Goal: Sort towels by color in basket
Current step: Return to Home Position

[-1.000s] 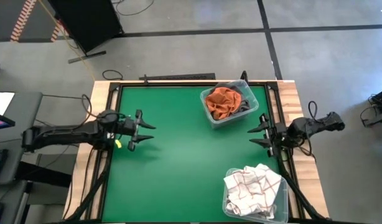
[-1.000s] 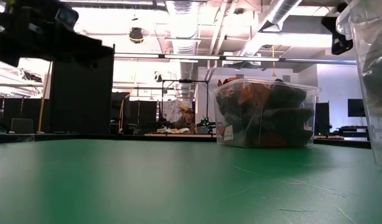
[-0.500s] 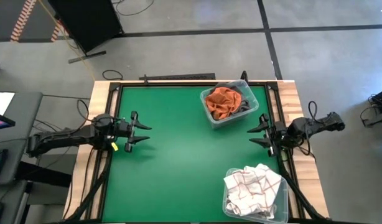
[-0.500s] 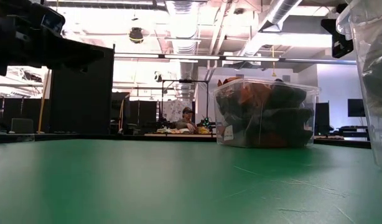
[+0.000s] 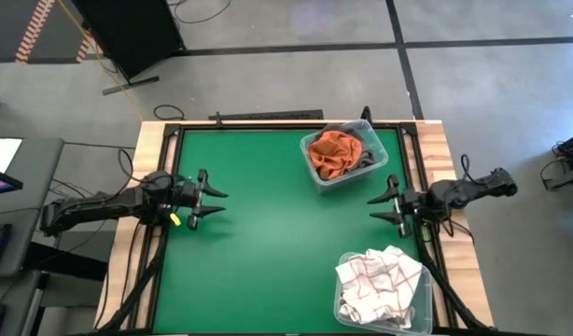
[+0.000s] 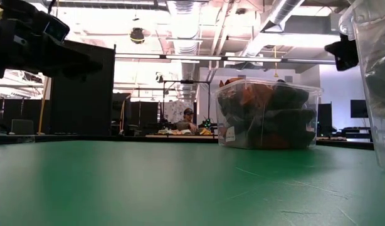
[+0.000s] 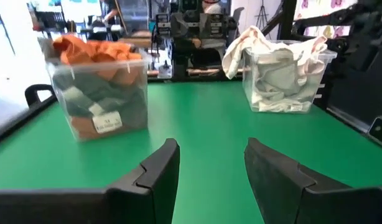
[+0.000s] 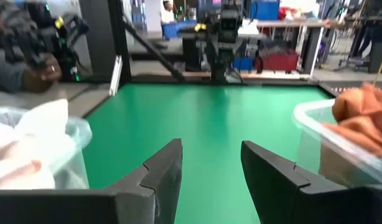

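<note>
Rust orange and dark grey towels (image 5: pixel 334 154) lie heaped in a clear bin (image 5: pixel 354 177) at the table's far right. White and red-grid towels (image 5: pixel 378 275) fill a second clear bin (image 5: pixel 419 313) at the near right, some cloth draped over its rim. My left gripper (image 5: pixel 215 199) stands open at the table's left edge, pointing level toward the right. My right gripper (image 5: pixel 380 207) stands open at the right edge, pointing level toward the left. Nothing lies between either pair of fingers.
The green mat (image 5: pixel 268 243) lies bare between the two grippers. Wooden borders run along the table's left (image 5: pixel 137 187) and right (image 5: pixel 450 177) sides. In the right wrist view a person's hand (image 8: pixel 38 71) shows beyond the table.
My left gripper has drawn back toward the table's left edge and sunk a little. My right gripper has tipped slightly, its fingertips shifting toward the table's middle. Neither has opened or shut. The towels have stayed put.
</note>
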### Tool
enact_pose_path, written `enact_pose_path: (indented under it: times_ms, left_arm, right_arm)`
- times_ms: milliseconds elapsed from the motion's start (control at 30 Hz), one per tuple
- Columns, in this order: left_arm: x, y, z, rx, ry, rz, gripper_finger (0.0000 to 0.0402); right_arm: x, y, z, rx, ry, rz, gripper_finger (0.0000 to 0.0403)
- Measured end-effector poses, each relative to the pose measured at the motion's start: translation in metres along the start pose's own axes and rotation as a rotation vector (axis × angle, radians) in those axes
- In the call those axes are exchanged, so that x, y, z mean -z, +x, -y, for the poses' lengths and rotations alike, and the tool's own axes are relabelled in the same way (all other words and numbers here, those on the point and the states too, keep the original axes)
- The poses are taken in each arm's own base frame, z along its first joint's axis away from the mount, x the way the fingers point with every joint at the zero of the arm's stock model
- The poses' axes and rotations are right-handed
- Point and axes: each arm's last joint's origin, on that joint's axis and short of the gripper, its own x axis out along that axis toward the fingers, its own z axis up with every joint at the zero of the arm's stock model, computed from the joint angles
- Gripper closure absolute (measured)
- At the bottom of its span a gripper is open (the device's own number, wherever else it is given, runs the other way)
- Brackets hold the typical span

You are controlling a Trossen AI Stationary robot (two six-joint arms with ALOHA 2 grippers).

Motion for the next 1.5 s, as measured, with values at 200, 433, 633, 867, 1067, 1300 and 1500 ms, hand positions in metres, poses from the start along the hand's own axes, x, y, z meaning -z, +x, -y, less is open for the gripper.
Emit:
enact_pose_path:
  times_ms: [200, 433, 633, 867, 1067, 1300, 1500]
  left_arm:
    - [0.001, 0.000, 0.000, 0.000, -0.108, -0.012, 0.0231]
    - [0.002, 0.000, 0.000, 0.000, -0.151, -0.013, 0.0231]
    - [0.002, 0.000, 0.000, 0.000, -0.130, -0.013, 0.0231]
    - [0.002, 0.000, 0.000, 0.000, -0.125, -0.013, 0.0231]
    - [0.002, 0.000, 0.000, 0.000, -0.117, -0.014, 0.0231]
    - [0.002, 0.000, 0.000, 0.000, -0.109, -0.013, 0.0231]
    - [0.002, 0.000, 0.000, 0.000, -0.109, -0.013, 0.0231]
  right_arm:
    - [0.009, 0.000, 0.000, 0.002, -0.022, -0.088, 0.0210]
    - [0.015, -0.001, 0.001, 0.003, -0.039, -0.158, 0.0210]
    - [0.017, -0.002, 0.001, 0.003, -0.043, -0.175, 0.0210]
    - [0.017, -0.002, 0.001, 0.003, -0.043, -0.175, 0.0210]
    - [0.017, -0.002, 0.001, 0.003, -0.043, -0.175, 0.0210]
    - [0.017, -0.002, 0.001, 0.003, -0.043, -0.175, 0.0210]
    - [0.017, -0.002, 0.001, 0.003, -0.043, -0.175, 0.0210]
